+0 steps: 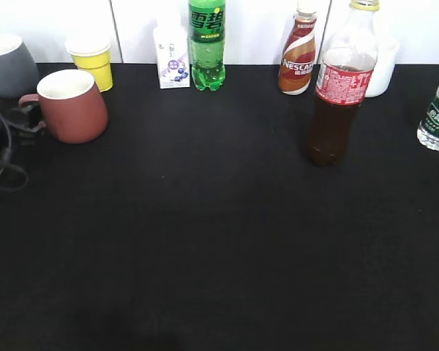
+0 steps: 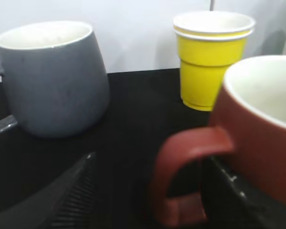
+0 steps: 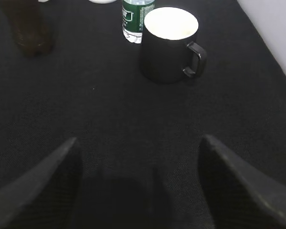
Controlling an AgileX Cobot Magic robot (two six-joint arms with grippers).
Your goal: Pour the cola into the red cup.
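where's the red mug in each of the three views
Exterior view: the red mug stands at the far left, handle pointing left, in front of the yellow cup.
Left wrist view: it fills the right side, handle toward the camera, between the fingers of the left hand.
Right wrist view: not in it.
Shared landmark: the yellow cup, just behind the mug in both the exterior and left wrist views.

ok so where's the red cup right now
In the exterior view the red cup stands at the table's far left, just in front of the yellow paper cup and right of the grey mug, handle pointing left.
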